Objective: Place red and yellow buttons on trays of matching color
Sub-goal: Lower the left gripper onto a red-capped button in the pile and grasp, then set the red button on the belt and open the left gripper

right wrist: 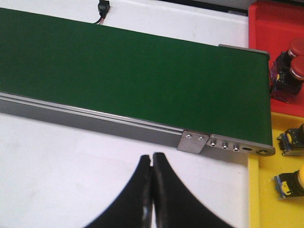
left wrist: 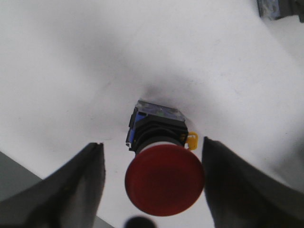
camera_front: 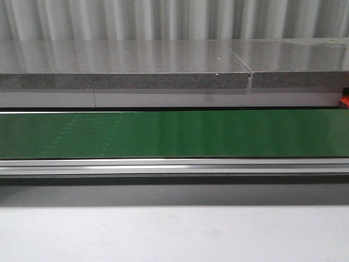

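Note:
In the left wrist view a red mushroom-head button (left wrist: 165, 179) with a black and blue body stands on the white table. My left gripper (left wrist: 152, 142) is open, with one dark finger on each side of it; the right-hand finger is very close to the cap. In the right wrist view my right gripper (right wrist: 152, 157) is shut and empty above the white table, near the conveyor's end. A red tray (right wrist: 270, 23) holds red buttons (right wrist: 290, 66). A yellow tray (right wrist: 264, 199) holds yellow buttons (right wrist: 290, 141). Neither gripper shows in the front view.
A green conveyor belt (camera_front: 174, 134) with a metal side rail (camera_front: 174, 165) runs across the table, with a grey counter (camera_front: 125, 65) behind it. The belt's end (right wrist: 237, 142) is beside the trays. A dark grey object (left wrist: 280, 9) lies far from the left gripper.

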